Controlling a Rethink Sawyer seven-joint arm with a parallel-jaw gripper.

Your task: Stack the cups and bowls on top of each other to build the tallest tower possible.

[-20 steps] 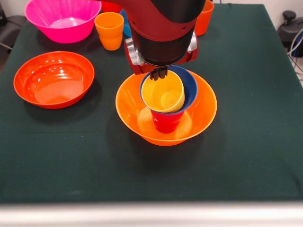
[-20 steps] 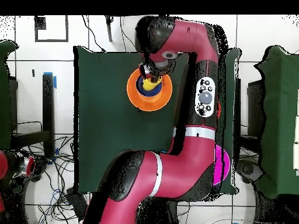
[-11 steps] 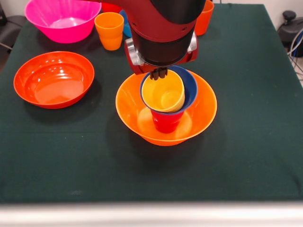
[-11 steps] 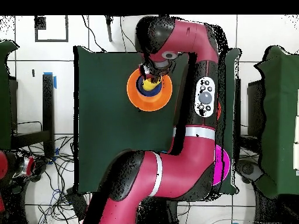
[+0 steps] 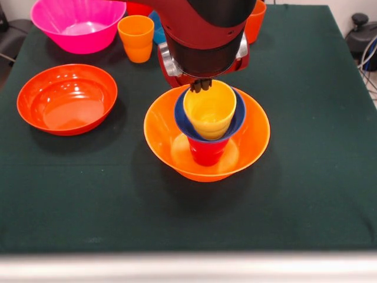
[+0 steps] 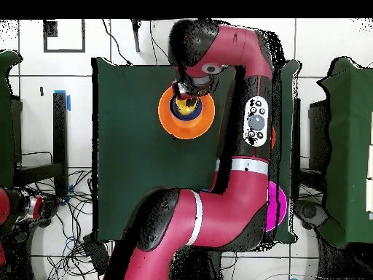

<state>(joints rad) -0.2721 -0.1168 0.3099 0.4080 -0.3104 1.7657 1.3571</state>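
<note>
Dark green tablecloth (image 5: 306, 177): your gripper (image 5: 201, 86), pinching the yellow cup (image 5: 210, 109) rim, has raised and straightened it in the dark blue bowl (image 5: 182, 121), leaving the tower (image 5: 206, 138) taller.

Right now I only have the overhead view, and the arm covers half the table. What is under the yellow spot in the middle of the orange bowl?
Observer: From the front, a red cup stands in the big orange bowl and carries a dark blue bowl. The yellow is a yellow cup in that bowl.
Operator: Is that cup held?
Observer: Yes. The gripper has its jaws closed on the cup's far rim. I cannot tell whether its base rests on the blue bowl.
Operator: What is loose?
Observer: An orange-red bowl, a pink bowl and an orange cup stand apart on the table.
</note>
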